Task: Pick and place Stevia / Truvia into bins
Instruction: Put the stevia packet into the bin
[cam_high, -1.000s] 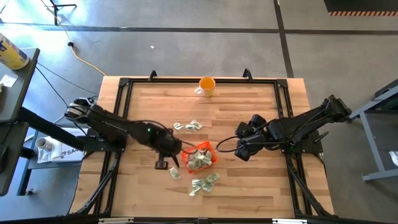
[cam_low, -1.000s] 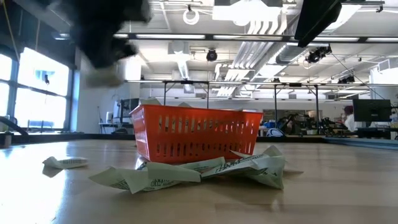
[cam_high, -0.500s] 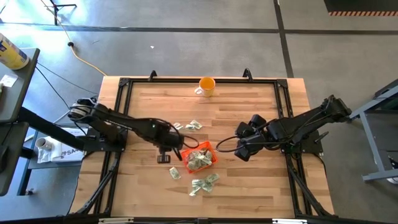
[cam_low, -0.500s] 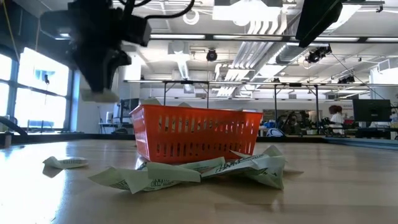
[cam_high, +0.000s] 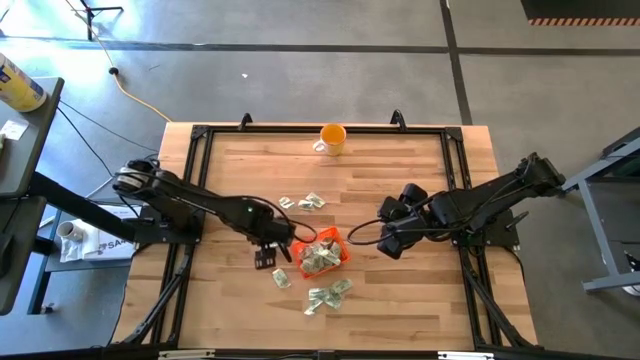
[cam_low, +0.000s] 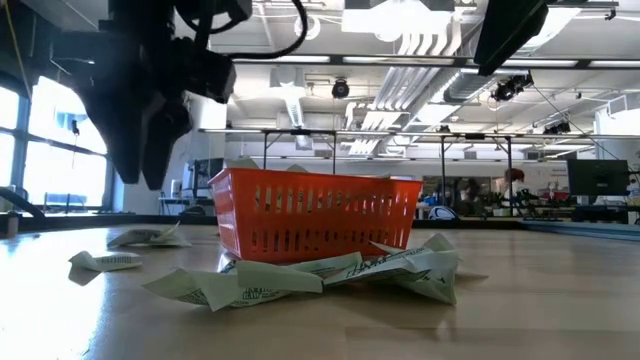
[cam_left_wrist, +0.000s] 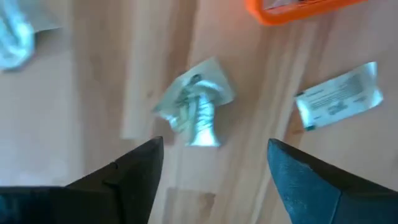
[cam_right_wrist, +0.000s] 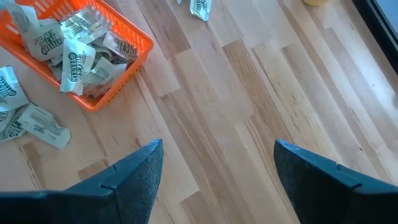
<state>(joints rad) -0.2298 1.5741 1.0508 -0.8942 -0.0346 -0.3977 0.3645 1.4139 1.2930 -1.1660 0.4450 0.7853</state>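
Task judged partly done. Orange tray (cam_high: 322, 253) stood near the middle of the surface (cam_high: 400, 300), already holding a heap of Stevia / Truvia sachets (cam_right_wrist: 73, 45). Several were left outside it: a loose cluster (cam_high: 329, 294) in front of the tray, one sachet (cam_high: 281, 278) just beside the tray's left front corner, a pair (cam_high: 303, 202) behind it toward the mug (cam_high: 332, 138).

Left gripper (cam_high: 266, 256) was seen low over the surface at the tray's left side, jaws spread wide and holding nothing; a crumpled sachet (cam_left_wrist: 194, 106) lay on the wood between them, outside the tray's rim (cam_left_wrist: 298, 9). That one was judged to have missed the tray and to need another pick.

Right gripper (cam_high: 392, 243) waited to the tray's right, well apart, jaws parted and empty.
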